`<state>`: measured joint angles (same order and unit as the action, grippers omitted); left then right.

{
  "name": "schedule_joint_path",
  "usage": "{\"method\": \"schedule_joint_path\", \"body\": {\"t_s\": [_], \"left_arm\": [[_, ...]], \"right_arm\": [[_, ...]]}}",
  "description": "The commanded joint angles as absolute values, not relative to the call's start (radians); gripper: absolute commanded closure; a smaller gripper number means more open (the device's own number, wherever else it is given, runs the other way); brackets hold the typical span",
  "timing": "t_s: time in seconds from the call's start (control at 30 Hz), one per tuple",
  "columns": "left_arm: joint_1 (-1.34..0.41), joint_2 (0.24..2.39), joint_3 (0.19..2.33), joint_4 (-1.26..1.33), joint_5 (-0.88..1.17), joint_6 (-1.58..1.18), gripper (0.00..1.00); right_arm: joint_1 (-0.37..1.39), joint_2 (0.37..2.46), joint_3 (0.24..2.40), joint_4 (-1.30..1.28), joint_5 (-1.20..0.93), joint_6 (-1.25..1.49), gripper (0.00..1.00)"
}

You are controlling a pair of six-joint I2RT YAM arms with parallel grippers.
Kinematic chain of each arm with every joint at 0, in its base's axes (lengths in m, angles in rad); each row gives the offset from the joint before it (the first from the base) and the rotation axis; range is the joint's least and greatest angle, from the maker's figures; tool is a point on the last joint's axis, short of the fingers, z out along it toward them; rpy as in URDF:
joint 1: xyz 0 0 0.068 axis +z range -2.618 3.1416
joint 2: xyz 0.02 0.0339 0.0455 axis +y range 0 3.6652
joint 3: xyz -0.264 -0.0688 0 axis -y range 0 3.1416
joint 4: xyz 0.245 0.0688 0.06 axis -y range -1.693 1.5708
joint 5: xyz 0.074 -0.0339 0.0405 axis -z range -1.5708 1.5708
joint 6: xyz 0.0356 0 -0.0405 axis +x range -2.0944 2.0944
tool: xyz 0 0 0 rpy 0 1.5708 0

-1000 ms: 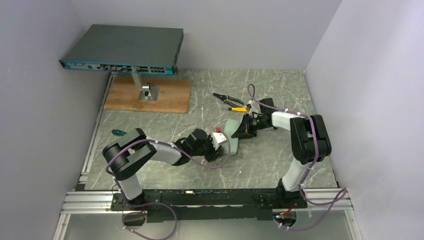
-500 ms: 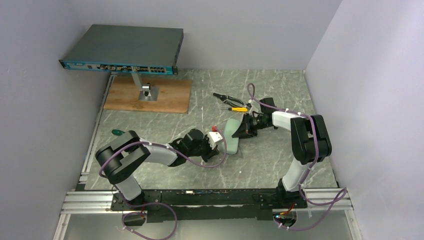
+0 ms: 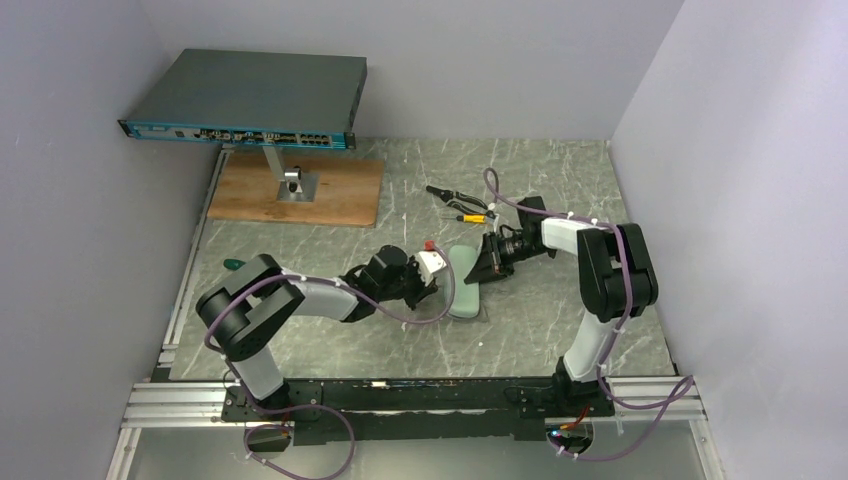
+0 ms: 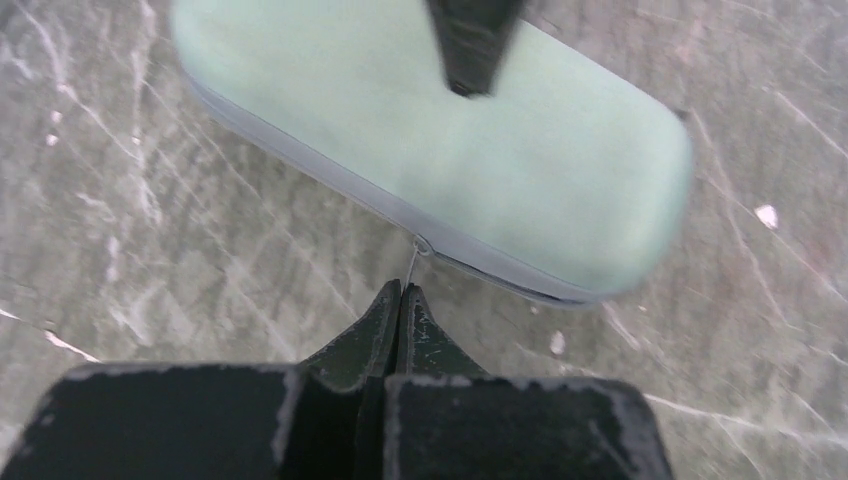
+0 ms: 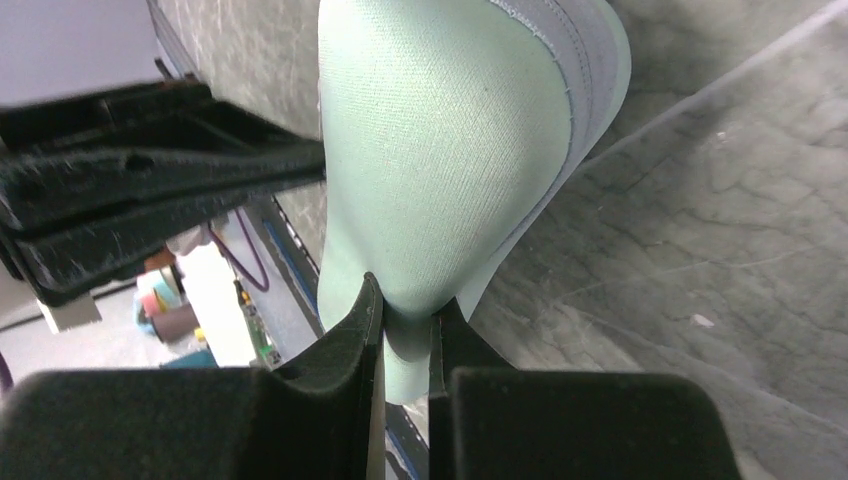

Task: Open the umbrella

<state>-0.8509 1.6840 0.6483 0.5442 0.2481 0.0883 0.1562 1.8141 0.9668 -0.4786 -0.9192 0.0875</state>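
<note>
No umbrella shows in any view. A pale grey-green oval zipped case (image 3: 465,284) lies on the marble table between the two grippers. My left gripper (image 3: 442,285) is at its left long edge, shut on the thin zip pull (image 4: 411,264) that runs from the grey zip band; the case fills the top of the left wrist view (image 4: 450,150). My right gripper (image 3: 482,268) is shut on the middle of the case's right side, its fingers (image 5: 360,320) pinching the fabric. One right finger shows in the left wrist view (image 4: 470,45).
A network switch (image 3: 245,100) stands on a metal post over a wooden board (image 3: 295,190) at the back left. Small hand tools (image 3: 458,203) lie behind the case. A green-handled tool (image 3: 236,265) lies at the left edge. Side walls stand close on both sides.
The case has swung down from a tilted pose and now lies lower, lengthwise toward me. My left gripper has moved a little away from me. My right gripper has followed the case's right side.
</note>
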Motion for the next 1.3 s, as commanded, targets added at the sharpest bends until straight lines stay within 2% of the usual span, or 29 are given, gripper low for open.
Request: {"method": "schedule_joint_path", "body": {"t_s": [0.0, 0.23, 0.43, 0.47, 0.5, 0.57, 0.67, 0.77, 0.9, 1.07, 1.27], "left_arm": [[-0.802, 1.715, 0.727, 0.579, 0.16, 0.133, 1.0], [-0.703, 1.758, 0.799, 0.516, 0.147, 0.051, 1.0], [-0.67, 1.741, 0.761, 0.518, 0.218, 0.007, 1.0], [-0.669, 1.736, 0.756, 0.517, 0.253, 0.008, 1.0], [-0.671, 1.73, 0.75, 0.516, 0.281, -0.027, 1.0], [-0.682, 1.715, 0.73, 0.515, 0.304, -0.054, 1.0], [-0.708, 1.698, 0.699, 0.524, 0.309, -0.074, 1.0], [-0.736, 1.679, 0.673, 0.534, 0.315, -0.081, 1.0], [-0.803, 1.654, 0.648, 0.546, 0.306, -0.077, 1.0], [-0.854, 1.657, 0.64, 0.549, 0.288, -0.115, 1.0], [-0.868, 1.671, 0.666, 0.531, 0.269, -0.139, 1.0]], "right_arm": [[0.178, 1.858, 0.999, -0.66, -0.914, -0.136, 1.0], [0.208, 1.94, 1.145, -0.838, -0.86, -0.326, 1.0], [0.213, 2.064, 1.333, -1.019, -0.747, -0.571, 1.0], [0.215, 2.075, 1.374, -1.019, -0.714, -0.575, 0.97], [0.214, 2.082, 1.424, -1.009, -0.683, -0.56, 0.87], [0.201, 2.086, 1.495, -1.011, -0.649, -0.534, 0.5], [0.176, 2.021, 1.517, -0.979, -0.631, -0.473, 0.23], [0.169, 1.869, 1.416, -0.892, -0.596, -0.413, 0.13], [0.158, 1.703, 1.272, -0.87, -0.479, -0.21, 0.08], [0.105, 1.645, 1.152, -0.97, -0.569, -0.074, 0.07], [0.061, 1.627, 1.09, -0.999, -0.475, 0.048, 0.0]]}}
